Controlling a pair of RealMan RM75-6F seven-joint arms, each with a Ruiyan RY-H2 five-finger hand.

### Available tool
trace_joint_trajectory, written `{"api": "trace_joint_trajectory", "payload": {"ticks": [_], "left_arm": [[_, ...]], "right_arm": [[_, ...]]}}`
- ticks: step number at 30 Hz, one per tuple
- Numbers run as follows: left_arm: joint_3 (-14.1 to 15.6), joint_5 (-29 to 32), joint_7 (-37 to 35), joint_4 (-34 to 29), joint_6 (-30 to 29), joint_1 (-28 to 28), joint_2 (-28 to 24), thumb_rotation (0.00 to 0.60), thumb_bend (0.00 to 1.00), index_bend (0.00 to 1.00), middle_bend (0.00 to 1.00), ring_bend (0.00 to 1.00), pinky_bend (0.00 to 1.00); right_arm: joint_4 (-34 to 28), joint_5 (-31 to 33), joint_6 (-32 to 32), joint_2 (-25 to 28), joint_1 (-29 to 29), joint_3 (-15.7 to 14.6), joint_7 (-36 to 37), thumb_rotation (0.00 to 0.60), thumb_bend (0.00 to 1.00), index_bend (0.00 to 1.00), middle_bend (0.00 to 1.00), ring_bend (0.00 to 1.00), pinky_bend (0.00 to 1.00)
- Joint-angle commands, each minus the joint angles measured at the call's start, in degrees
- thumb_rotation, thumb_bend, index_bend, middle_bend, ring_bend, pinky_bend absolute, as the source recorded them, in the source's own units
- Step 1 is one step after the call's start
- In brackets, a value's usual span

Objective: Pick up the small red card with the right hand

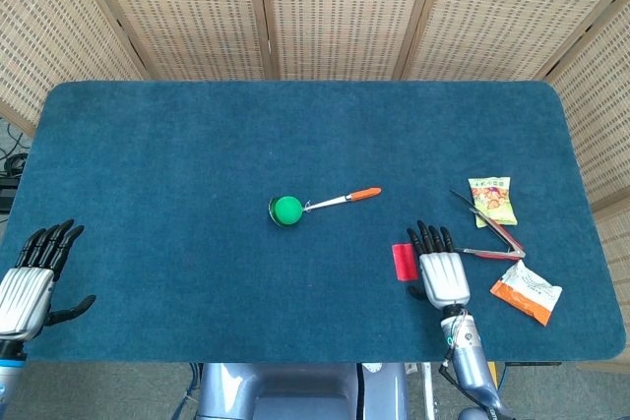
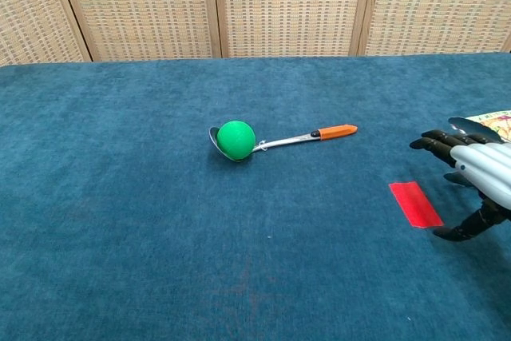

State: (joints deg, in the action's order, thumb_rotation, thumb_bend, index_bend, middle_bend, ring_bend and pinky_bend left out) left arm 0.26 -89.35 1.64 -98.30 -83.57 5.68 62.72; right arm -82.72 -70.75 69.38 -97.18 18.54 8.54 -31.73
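Note:
The small red card (image 1: 403,262) (image 2: 414,204) lies flat on the blue table, right of centre near the front edge. My right hand (image 1: 440,269) (image 2: 467,179) hovers just right of the card, fingers spread and holding nothing; its thumb reaches toward the card's near right corner without gripping it. My left hand (image 1: 30,277) stays at the table's front left corner with its fingers apart and empty; the chest view does not show it.
A green ball (image 1: 286,209) sits in a spoon with an orange handle (image 1: 365,193) at mid-table. Right of my right hand lie metal tongs (image 1: 492,233), a yellow-green snack packet (image 1: 491,200) and an orange-white packet (image 1: 525,292).

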Motion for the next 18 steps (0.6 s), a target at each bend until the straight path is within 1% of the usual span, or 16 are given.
{"api": "trace_joint_trajectory", "payload": {"ticks": [1,18], "left_arm": [[0.0,0.0,0.0,0.0,0.0,0.0,0.0,0.6,0.21,0.0,0.0,0.0,0.0],[0.0,0.4,-0.3,0.2,0.4,0.2,0.0,0.6,0.21,0.0,0.0,0.0,0.0]], "right_arm": [[0.3,0.4,-0.2,-0.2,0.4,0.1,0.1,0.6,0.21,0.05,0.0,0.0,0.0],[1.5,2.3,-0.9,-1.1,2.0,-0.1,0.1,0.6,0.21,0.05,0.0,0.0,0.0]]}}
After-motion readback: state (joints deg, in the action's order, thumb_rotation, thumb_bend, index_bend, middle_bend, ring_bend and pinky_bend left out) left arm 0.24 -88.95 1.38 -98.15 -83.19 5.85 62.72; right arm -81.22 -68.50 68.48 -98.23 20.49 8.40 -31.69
